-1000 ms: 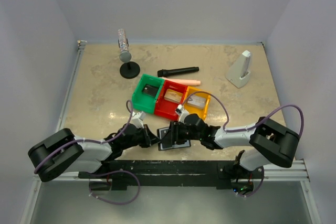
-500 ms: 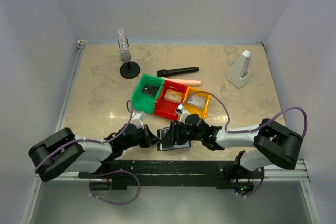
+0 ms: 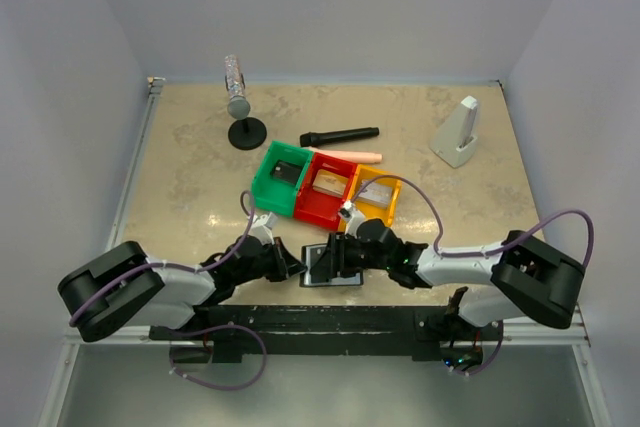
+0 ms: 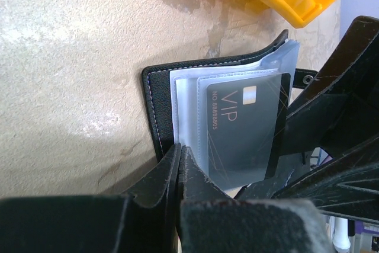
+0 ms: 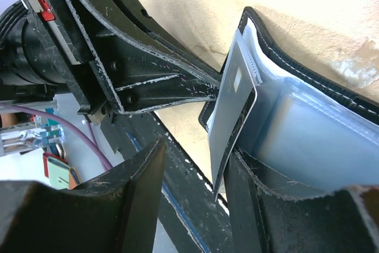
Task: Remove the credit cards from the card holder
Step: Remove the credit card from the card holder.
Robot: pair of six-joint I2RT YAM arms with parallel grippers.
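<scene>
The black card holder lies open on the table's near edge, just in front of the bins. In the left wrist view its black cover frames clear sleeves and a dark grey VIP card. My left gripper is shut, its tips pinching the holder's left edge. My right gripper is open. The grey card sticks out of a sleeve, stands between the jaws and leans on the right finger. In the top view both grippers, left and right, meet at the holder.
The green bin, red bin and yellow bin stand just behind the holder. Farther back are a black stick, a pink stick, a bottle on a stand and a white wedge.
The right arm's elbow has swung to the right and lower, while its gripper stays at the holder. The left arm and the holder have barely moved.
</scene>
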